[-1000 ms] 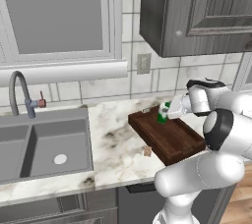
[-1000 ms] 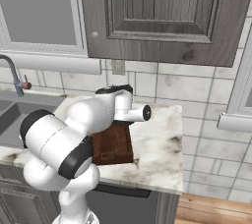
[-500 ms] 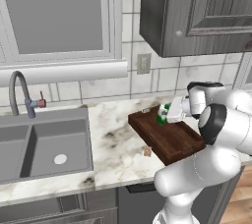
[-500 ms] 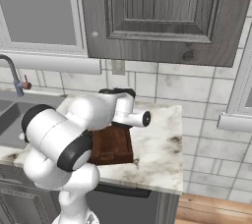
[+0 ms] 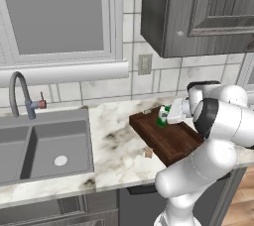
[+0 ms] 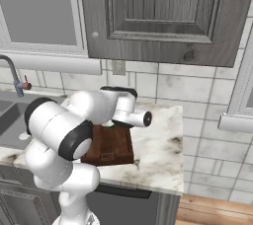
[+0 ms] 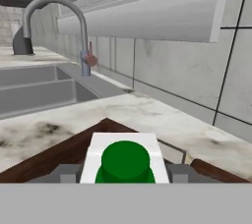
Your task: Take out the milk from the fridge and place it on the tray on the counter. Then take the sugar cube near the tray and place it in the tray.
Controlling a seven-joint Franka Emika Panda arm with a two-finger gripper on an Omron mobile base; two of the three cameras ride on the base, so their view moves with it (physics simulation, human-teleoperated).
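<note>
Now milk (image 7: pixel 125 156) upright, cap up.

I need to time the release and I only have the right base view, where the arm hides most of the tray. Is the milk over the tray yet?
Observer: Yes. In the left base view the milk sits in the gripper over the back part of the tray.
Operator: Is the grip firm?
Observer: The hand view shows the carton's white top and green cap between the jaws, a finger on each side.
Operator: Where's the sugar cube?
Observer: On the counter, just off the tray's left front edge: the sugar cube lies outside the tray.
</note>
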